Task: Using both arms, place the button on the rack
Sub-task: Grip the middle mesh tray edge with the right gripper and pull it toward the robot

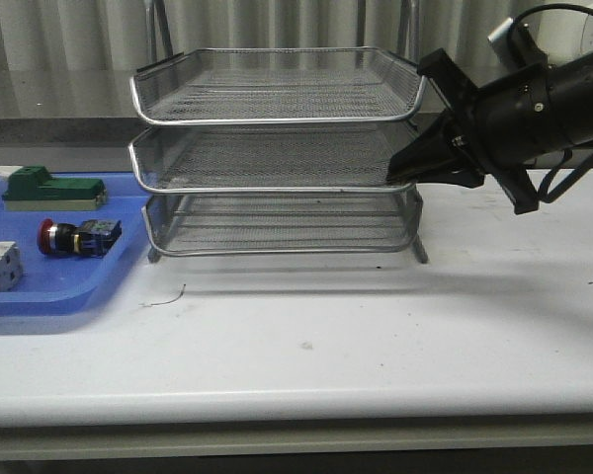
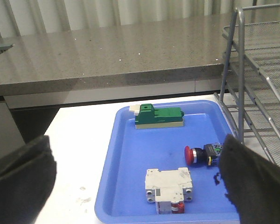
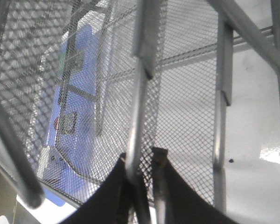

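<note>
Your left claw [image 2: 130, 186] hangs wide open over the blue tray [image 2: 130, 140] where the button [image 2: 203, 154] lies on its side, long axis crosswise, red head pointing away from the rack [image 1: 277, 148], whose middle-tier rim your right claw [image 1: 400, 176] pinches

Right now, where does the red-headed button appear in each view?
Front view: the button lies on the blue tray, far left.
Left wrist view: button near the tray's edge beside the rack.
Right wrist view: too blurred behind the mesh to tell.
Shared landmark: the blue tray.
</note>
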Robot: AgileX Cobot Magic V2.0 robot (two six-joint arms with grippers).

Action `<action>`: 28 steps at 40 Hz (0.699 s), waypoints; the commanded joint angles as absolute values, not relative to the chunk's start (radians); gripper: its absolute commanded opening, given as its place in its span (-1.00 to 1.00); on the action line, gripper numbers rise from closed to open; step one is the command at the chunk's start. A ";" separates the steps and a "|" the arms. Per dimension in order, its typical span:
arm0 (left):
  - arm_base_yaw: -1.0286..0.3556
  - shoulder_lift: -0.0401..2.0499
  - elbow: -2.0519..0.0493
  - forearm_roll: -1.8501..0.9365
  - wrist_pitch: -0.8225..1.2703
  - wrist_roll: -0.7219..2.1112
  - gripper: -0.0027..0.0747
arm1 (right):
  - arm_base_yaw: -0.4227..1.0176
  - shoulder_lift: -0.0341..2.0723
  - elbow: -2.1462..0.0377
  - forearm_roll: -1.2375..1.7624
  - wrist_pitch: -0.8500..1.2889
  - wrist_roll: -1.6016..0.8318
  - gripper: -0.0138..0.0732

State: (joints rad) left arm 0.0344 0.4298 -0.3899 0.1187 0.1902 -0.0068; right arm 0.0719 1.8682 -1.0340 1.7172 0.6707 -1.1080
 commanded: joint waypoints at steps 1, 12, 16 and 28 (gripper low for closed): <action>0.036 0.442 -0.430 0.120 0.109 -0.019 0.80 | 0.068 1.813 -1.046 1.738 0.768 -1.115 -0.53; 0.036 0.442 -0.430 0.120 0.108 -0.019 0.80 | 0.068 1.757 -0.944 1.730 0.778 -1.135 -0.53; 0.036 0.442 -0.430 0.120 0.108 -0.019 0.80 | 0.068 1.733 -0.900 1.730 0.796 -1.149 -0.53; 0.036 0.442 -0.430 0.120 0.108 -0.019 0.80 | 0.068 1.635 -0.775 1.728 0.806 -1.187 -0.53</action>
State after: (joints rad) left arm 0.0344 0.4298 -0.3899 0.1187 0.1902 -0.0068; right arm 0.0705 1.7060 -0.7935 1.7157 0.7084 -1.1700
